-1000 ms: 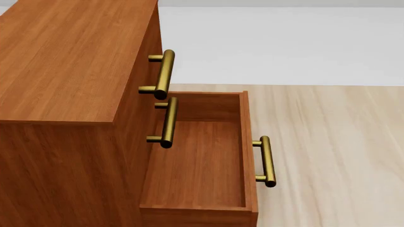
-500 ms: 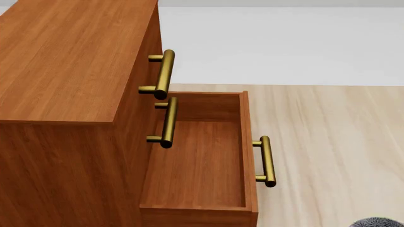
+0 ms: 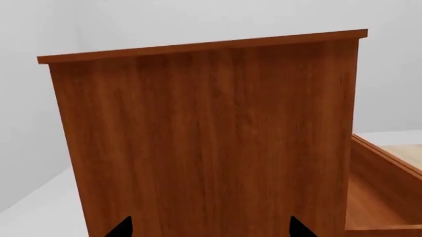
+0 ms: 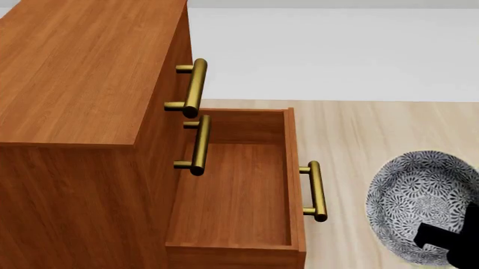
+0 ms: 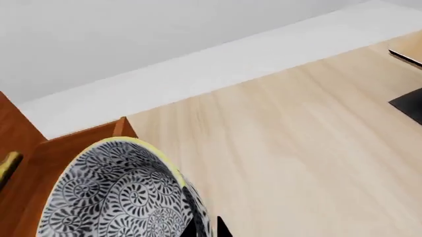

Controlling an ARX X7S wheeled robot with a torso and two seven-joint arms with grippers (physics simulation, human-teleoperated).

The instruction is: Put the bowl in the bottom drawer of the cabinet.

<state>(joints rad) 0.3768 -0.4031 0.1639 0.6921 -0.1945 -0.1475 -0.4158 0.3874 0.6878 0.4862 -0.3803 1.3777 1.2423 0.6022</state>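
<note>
Right gripper (image 4: 441, 246) appears only as dark finger shapes at the lower right corner of the head view, clamped on the near rim of the small round white bowl with its dense blue-grey floral pattern (image 4: 423, 204), which it carries mouth-up above the pale plank floor (image 4: 374, 129). One second ago that corner showed bare floor; half a second ago only a sliver of patterned rim had entered; now nearly the whole bowl is in view, so the carry toward the drawer is judged under way, with placement not yet begun. The tall reddish-brown wood-grain cabinet (image 4: 82, 73) stands at the left, and its bottom drawer, a reddish-brown box with a brass bar handle (image 4: 232, 196), is pulled well out with nothing visible inside. The bowl sits to the right of that drawer's brass handle (image 4: 316, 190), apart from it and outside the front panel. To enter, the bowl must pass over the front panel's top edge and handle; the two upper brass handles (image 4: 196, 87) overhang the drawer's inner side, so the open room lies toward the front half. Left gripper (image 3: 209, 231) shows two dark fingertips set wide apart, holding nothing, facing the cabinet's side panel.
</note>
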